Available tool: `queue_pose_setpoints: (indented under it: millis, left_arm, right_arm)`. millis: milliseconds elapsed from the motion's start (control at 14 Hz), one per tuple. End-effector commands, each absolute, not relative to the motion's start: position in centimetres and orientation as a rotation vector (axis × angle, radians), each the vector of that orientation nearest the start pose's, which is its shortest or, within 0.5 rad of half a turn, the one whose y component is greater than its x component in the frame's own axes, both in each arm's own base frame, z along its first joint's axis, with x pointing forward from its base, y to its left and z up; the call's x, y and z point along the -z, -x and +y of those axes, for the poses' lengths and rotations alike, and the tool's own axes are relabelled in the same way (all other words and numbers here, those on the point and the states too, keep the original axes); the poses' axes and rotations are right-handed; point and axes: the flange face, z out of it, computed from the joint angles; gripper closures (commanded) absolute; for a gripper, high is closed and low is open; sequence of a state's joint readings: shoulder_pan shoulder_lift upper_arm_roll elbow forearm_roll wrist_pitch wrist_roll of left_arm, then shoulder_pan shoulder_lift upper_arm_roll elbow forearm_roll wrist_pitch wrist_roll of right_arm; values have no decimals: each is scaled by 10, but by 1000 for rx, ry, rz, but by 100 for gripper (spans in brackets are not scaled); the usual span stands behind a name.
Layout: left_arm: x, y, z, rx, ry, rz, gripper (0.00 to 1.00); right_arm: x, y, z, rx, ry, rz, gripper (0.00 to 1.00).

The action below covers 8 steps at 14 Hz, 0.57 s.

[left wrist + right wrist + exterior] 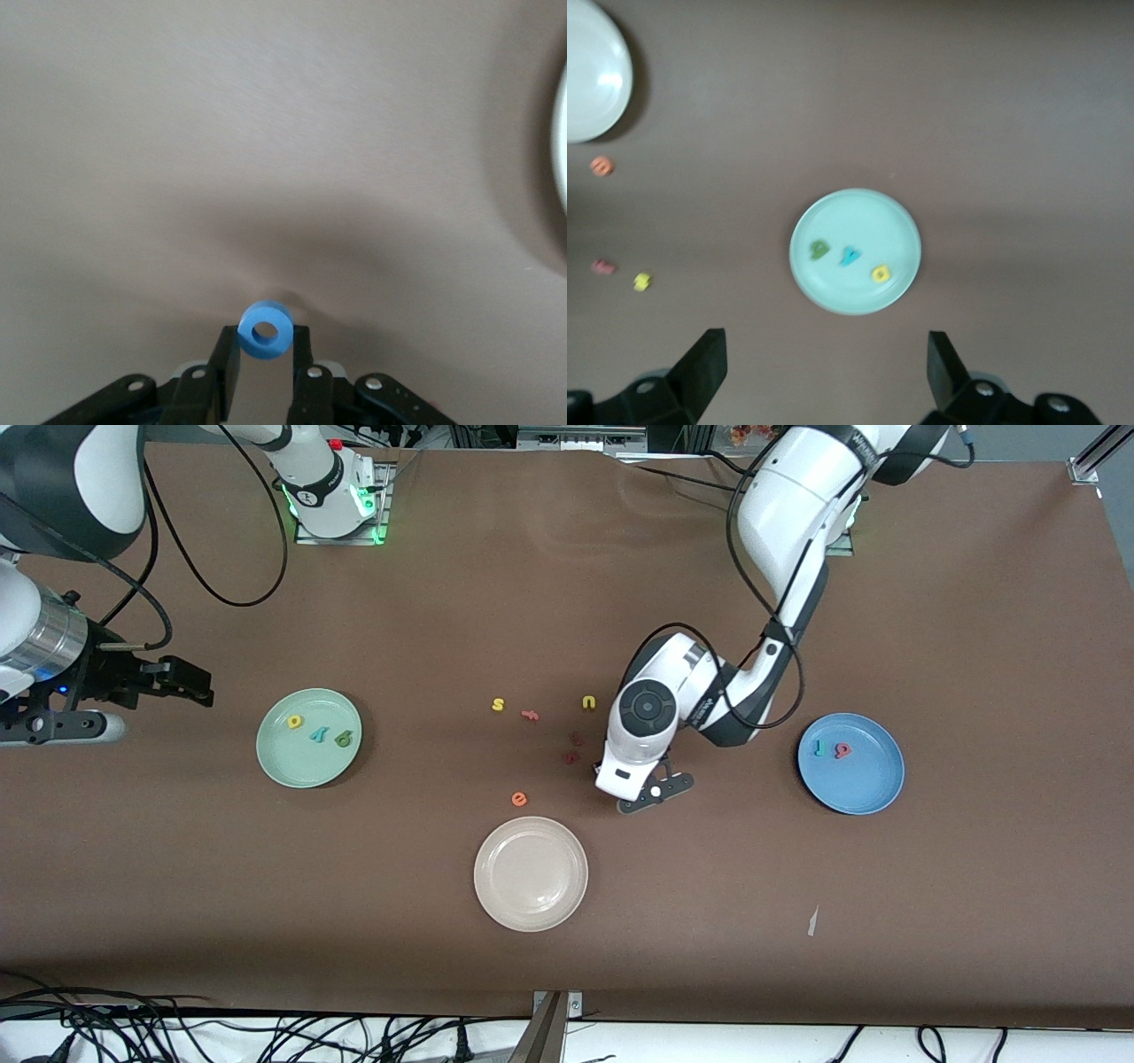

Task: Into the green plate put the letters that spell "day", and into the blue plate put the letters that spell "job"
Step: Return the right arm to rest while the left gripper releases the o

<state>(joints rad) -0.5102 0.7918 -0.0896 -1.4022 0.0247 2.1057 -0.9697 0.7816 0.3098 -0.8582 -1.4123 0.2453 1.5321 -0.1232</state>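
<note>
The blue ring "o" (267,330) is sitting pinched between the fingers (228,365) of the left gripper (654,790), which are closing narrowly on its sides; the left wrist view is showing this plainly, while in the front view the arm's own wrist is hiding the letter completely. That gripper is hanging low over bare table between the beige-white plate (531,873) and the blue plate (850,763), and whether the ring is touching the tabletop is hard to say. In the blue plate two letters are lying side by side, the teal "j" (821,748) and the salmon-pink "b" (842,750), though their shapes are too small to read with certainty. The green plate (308,738) is holding the yellow "a" (295,722), the teal "y" (320,735) and the olive-green "d" (344,738) in a slanting row. The right gripper (824,363) is waiting with its fingers spread wide and holding nothing, beside the green plate at the right arm's end of the table, its arm partly cut off by the frame edge.
</note>
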Motion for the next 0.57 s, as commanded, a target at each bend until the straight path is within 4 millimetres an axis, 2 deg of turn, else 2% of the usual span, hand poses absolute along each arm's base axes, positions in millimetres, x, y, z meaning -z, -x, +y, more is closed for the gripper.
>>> queue_pose_setpoints:
  millis: [0, 72, 286, 429, 501]
  left_arm:
    - [-264, -584, -325, -206, 3061, -443, 86]
    - [-274, -579, -302, -215, 3066, -390, 86]
    - [-283, -568, -233, -261, 3067, -231, 87]
    - [-284, -562, -185, -296, 3068, -147, 87]
    - [-283, -560, -162, -308, 3069, -113, 87]
  right_arm:
    - [-585, -596, 39, -160, 3106, -174, 0]
    - [-585, -590, 37, -161, 3119, -203, 0]
    - [-579, -563, 25, -33, 3113, -199, 0]
    - [-574, -543, 16, 31, 3125, -89, 0]
    - [-576, -539, 15, 41, 3129, -77, 0]
